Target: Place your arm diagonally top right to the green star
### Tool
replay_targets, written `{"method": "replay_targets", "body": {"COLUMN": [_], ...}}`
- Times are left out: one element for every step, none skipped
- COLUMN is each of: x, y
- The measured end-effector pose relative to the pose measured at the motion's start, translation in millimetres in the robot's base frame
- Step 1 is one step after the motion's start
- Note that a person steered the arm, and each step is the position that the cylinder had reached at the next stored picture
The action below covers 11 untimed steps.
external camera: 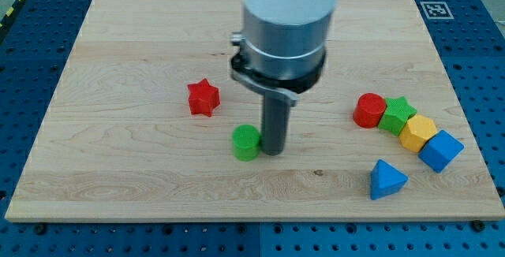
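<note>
Blue triangle (387, 180); green star (399, 112) right of my tip (273, 151)

On the pale wooden table (118, 44) sit 7 small blocks: 2 red, namely 1 red star (203, 98) and 1 red cylinder (368, 109); 2 green, namely 1 green cylinder (246, 142) and 1 green star (398, 113); 1 yellow hexagonal block (417, 132); 2 blue, namely 1 blue cube-like block (440, 150) and 1 blue triangular block (387, 180).

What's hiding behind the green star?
Nothing shows behind the green star, only bare board. The red block touches its left side and the yellow block its lower right.
</note>
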State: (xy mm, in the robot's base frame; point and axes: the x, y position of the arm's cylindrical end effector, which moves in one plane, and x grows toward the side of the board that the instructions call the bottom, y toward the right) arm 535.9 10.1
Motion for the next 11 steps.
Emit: {"method": "replay_targets", "body": {"x": [0.0,-1.0,-13.7,-36.5,-66.5,-92.7,-99.4,-99.4,-99.6,-88.4,-53.8], "y": [-36.3,-28.0,-6.6,4.4,12.2,28.6,58.5,104.8,156.9,218.0,229.6]}}
